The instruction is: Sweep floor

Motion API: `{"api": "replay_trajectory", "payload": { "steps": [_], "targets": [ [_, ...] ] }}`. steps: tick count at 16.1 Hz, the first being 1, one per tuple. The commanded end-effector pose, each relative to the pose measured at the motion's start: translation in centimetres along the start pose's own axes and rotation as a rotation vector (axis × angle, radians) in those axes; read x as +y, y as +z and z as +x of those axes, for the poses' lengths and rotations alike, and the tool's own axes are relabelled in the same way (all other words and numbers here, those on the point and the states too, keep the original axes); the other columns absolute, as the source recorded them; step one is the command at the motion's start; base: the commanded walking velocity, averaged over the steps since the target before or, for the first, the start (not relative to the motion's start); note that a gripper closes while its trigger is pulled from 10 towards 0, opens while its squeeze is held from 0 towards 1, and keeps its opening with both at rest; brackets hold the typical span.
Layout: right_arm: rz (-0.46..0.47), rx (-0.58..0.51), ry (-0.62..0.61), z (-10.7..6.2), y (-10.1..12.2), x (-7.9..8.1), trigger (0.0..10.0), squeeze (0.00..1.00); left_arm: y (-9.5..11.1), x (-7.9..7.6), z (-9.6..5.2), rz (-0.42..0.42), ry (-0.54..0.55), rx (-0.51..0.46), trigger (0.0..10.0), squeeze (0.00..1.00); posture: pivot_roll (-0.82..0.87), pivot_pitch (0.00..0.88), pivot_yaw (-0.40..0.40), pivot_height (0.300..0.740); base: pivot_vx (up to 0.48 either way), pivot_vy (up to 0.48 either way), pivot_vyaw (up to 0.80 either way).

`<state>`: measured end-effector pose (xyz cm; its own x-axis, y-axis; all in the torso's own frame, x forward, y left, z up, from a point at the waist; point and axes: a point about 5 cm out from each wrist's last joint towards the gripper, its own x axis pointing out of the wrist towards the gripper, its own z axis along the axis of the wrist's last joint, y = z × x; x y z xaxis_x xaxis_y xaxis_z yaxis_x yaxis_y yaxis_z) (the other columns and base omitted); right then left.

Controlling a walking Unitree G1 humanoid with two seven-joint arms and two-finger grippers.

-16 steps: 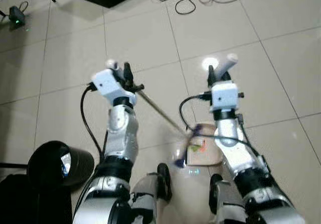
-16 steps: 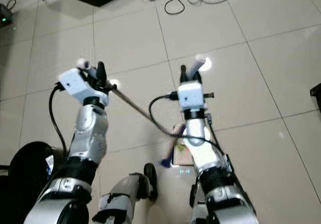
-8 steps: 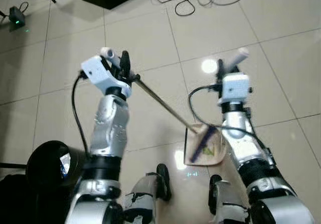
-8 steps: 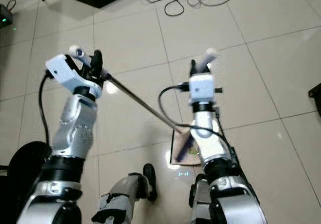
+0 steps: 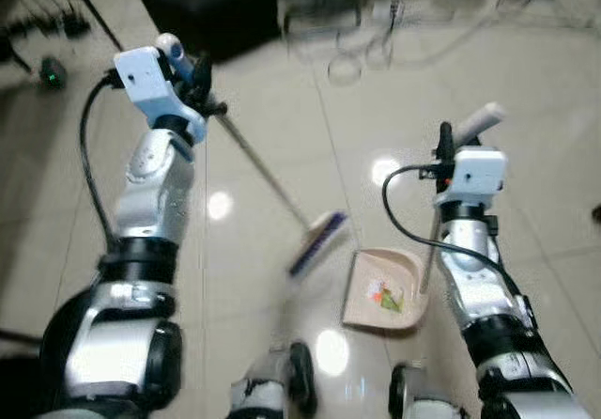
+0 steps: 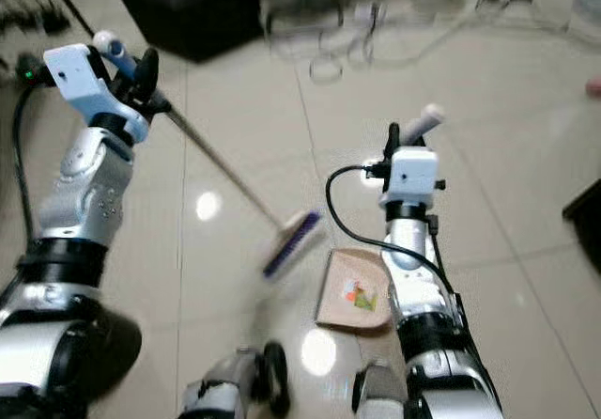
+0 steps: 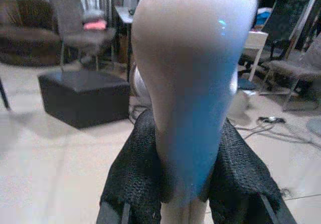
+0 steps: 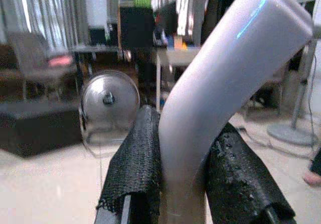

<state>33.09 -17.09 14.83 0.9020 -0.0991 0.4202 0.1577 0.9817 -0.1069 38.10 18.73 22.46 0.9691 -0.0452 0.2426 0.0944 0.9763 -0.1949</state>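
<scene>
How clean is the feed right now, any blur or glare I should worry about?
Both eye views are motion-blurred, worst at the broom head and the far cables; lamp glare spots sit on the tiles beside the dustpan. Left wrist view: the broom handle is soft, room behind sharper. Right wrist view: the dustpan handle carries a highlight streak.

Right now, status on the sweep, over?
Left gripper shut on broom handle, brush head lifted beside dustpan. Right gripper shut on dustpan handle. Debris in pan.
</scene>
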Motion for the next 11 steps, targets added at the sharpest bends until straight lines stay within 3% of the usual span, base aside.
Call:
{"api": "replay_trajectory", "payload": {
  "steps": [1,3,6,7,8,11],
  "targets": [
    [0.054,-0.020,0.004,0.8,1.4,0.1,10.0,0.00,-0.1,0.7,-0.1,0.092,-0.011,0.023,10.0,0.00,0.01,0.003,0.134,0.740,0.000,0.000,0.00],
    [0.102,0.015,0.021,1.4,2.9,0.0,10.0,0.00,-2.2,1.2,-1.4,0.130,-0.047,0.101,10.0,0.00,-0.02,0.000,0.136,0.740,0.000,0.000,0.00],
    [0.149,0.005,-0.004,2.0,5.7,-0.7,10.0,0.00,-4.7,1.9,-4.7,0.232,-0.068,0.164,10.0,0.00,-0.03,0.000,0.133,0.740,0.000,0.000,0.00],
    [0.174,-0.014,0.017,2.2,7.3,-1.1,10.0,0.00,-5.5,2.3,-6.5,0.226,-0.060,0.189,10.0,0.00,-0.04,0.000,0.126,0.740,0.000,0.000,0.00],
    [0.187,-0.023,0.025,2.4,8.3,-1.2,10.0,0.00,-6.1,2.7,-7.8,0.210,-0.048,0.216,10.0,0.00,-0.04,0.000,0.115,0.740,0.000,0.000,0.00],
    [0.221,-0.009,0.020,2.3,9.5,-1.4,10.0,0.00,-6.4,3.1,-9.5,0.250,-0.027,0.235,10.0,0.00,-0.02,0.000,0.085,0.740,0.000,0.000,0.00]
  ]
}}
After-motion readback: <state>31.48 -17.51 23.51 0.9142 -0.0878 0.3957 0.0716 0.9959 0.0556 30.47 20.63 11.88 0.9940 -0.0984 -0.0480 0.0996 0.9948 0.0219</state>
